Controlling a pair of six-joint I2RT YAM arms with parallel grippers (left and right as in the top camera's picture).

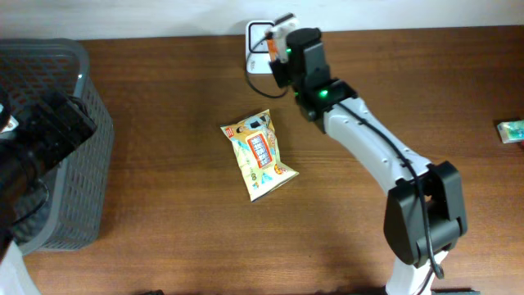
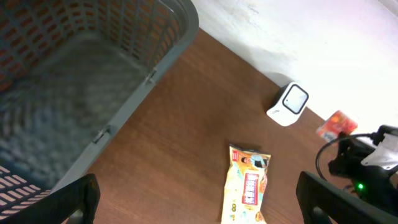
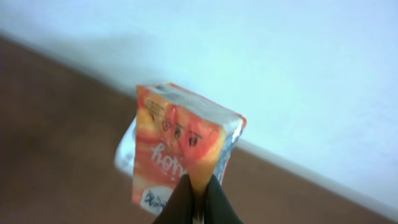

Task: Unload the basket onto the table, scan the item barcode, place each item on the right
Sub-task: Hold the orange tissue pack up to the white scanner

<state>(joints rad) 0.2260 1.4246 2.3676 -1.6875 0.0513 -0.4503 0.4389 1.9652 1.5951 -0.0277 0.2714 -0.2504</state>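
The right fingers (image 3: pixel 177 205) are pinched shut on the bottom edge of the orange pack (image 3: pixel 183 149), so it stands upright with its broad printed face clear of the grip. That leaves a face free to show to a reader. Just behind it a blurred white shape is probably the scanner (image 1: pixel 255 51). From above, the pack hangs at the far edge of the bench (image 1: pixel 164 229), over or just beside the scanner. I cannot tell which face carries the barcode, or whether it is turned toward the scanner window.

The left fingers (image 2: pixel 78 199) are spread wide and hold nothing. They hover over the rim of the grey basket (image 2: pixel 93 74), out of the working arm's way and perhaps ready to receive scanned goods. Further out, a yellow snack bag (image 2: pixel 249 186) lies flat mid-bench, well apart from both arms and likely waiting its turn. A small green box (image 1: pixel 512 131) sits at the bench's right edge.
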